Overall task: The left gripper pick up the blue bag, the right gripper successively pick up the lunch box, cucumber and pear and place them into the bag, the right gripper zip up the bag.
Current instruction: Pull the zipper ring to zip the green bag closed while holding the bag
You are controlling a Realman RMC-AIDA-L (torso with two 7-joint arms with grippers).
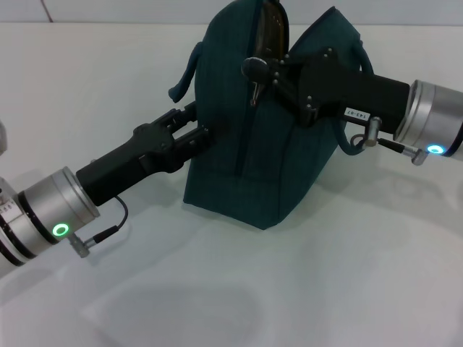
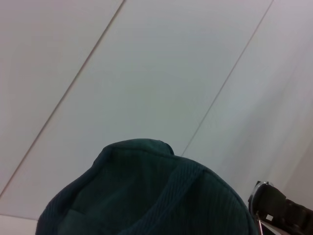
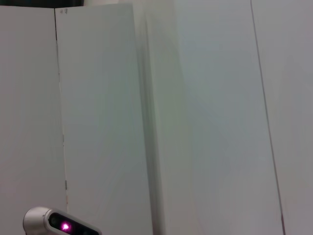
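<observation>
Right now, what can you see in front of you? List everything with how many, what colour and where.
blue bag: one, dark teal, standing upright on the table, between the two arms.
bag handles: two loops visible, teal, one on each side of the bag.
zipper pull: one, dark, near the top of the bag, at the right gripper's tip.
table: one, white, under the bag.
left gripper: one, black, pressed against the bag's left side.
right gripper: one, black, at the zipper line near the bag's top.
</observation>
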